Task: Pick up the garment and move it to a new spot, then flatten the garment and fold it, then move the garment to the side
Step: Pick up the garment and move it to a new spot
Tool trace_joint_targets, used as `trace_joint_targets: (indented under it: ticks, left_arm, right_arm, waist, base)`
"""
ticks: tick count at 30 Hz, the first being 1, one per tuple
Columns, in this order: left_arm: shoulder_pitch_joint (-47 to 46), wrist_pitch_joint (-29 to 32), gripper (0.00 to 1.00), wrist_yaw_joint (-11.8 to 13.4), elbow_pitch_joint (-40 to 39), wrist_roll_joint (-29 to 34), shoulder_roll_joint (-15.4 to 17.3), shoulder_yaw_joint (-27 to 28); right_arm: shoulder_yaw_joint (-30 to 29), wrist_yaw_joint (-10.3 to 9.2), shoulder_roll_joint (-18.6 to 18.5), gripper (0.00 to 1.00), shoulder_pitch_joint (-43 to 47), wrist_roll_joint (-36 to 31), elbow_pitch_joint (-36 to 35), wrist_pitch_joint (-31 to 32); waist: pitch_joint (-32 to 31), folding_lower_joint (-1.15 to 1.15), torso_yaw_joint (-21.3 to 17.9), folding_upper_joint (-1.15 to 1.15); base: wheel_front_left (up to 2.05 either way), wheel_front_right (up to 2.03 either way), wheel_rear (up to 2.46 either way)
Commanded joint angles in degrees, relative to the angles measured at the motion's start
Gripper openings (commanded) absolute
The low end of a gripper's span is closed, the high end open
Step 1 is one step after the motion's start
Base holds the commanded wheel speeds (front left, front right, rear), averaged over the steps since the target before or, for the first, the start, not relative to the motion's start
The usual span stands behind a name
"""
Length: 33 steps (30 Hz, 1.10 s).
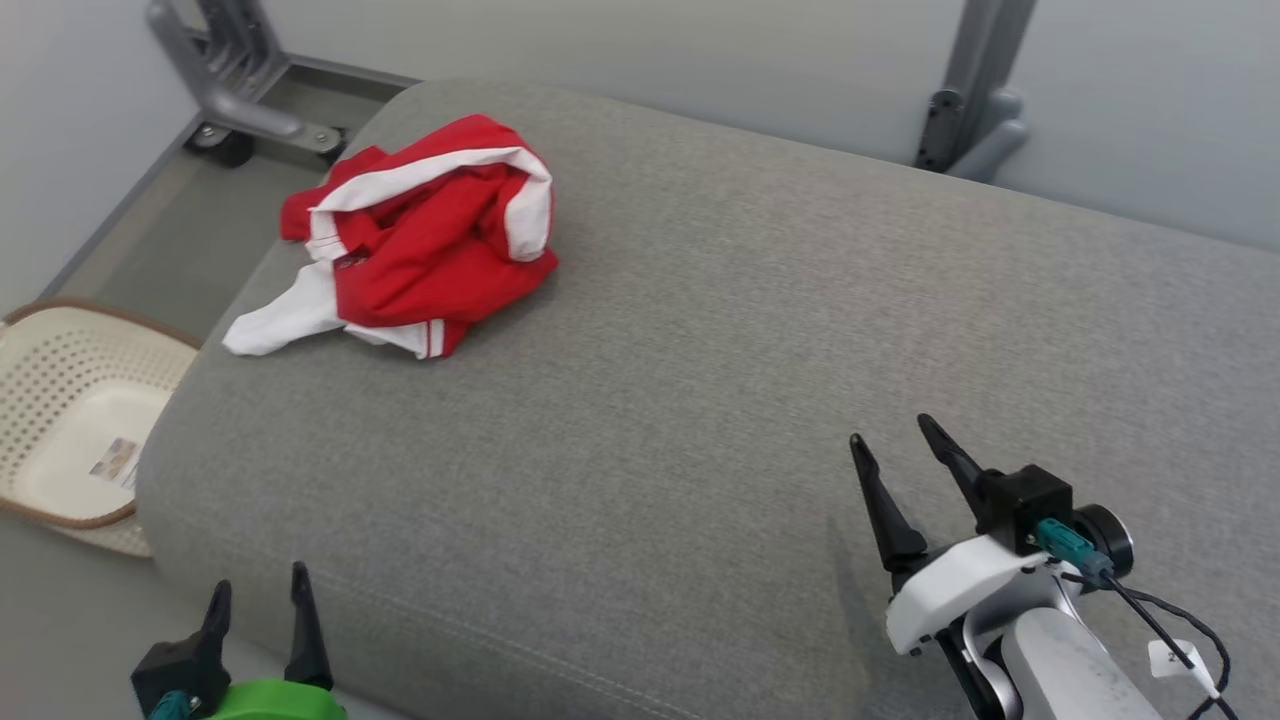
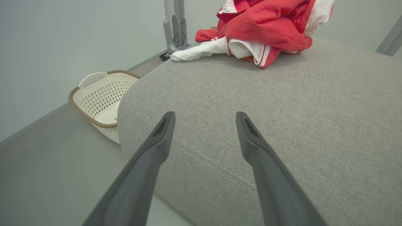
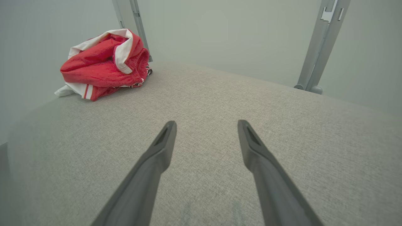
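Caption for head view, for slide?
Crumpled red-and-white garment far left on the grey cushion; left gripper and right gripper open, empty, near its front edge; cream basket on the floor.

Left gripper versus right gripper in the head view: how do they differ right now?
The left gripper sits at the front edge of the grey cushion, near the basket; the right gripper hovers above the cushion's surface, further in. The left gripper's mount is green, the right gripper's white. Both are open, empty and well apart from the red and white garment.
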Motion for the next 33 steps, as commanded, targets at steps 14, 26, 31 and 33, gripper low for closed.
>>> trace_joint_targets:
  ticks: [14, 26, 31, 33]
  left_arm:
    - [0.44, 0.00, 1.00, -1.32, 2.07, -3.41, 0.14, -0.03]
    - [-12.96, -0.01, 1.00, -4.69, 3.58, -3.51, 5.02, -1.58]
    - [-22.31, 0.01, 1.00, -4.67, 7.96, -6.65, 12.84, -7.79]
    - [-26.02, 0.02, 1.00, -4.68, 10.00, -8.30, 15.51, -10.26]
  right_arm:
    - [1.38, -0.03, -1.22, 1.00, -0.60, 1.61, 1.32, -0.19]
    - [0.55, -0.03, -3.77, 1.00, -1.12, 1.35, 0.18, -0.20]
    - [1.16, -0.03, -4.52, 1.00, -2.87, 1.45, -0.34, -0.19]
    - [0.89, -0.03, -4.70, 1.00, -3.86, 1.62, -1.01, -0.19]
  waist:
    - [1.55, 0.00, 7.00, 0.00]
    - [5.32, 0.00, 0.46, 0.00]
    - [7.83, 0.00, -2.88, 0.00]
    - [8.94, 0.00, -4.45, 0.00]
  base:
    - [0.00, 0.00, 0.00]
    - [0.00, 0.00, 0.00]
    - [0.00, 0.00, 0.00]
    - [0.00, 0.00, 0.00]
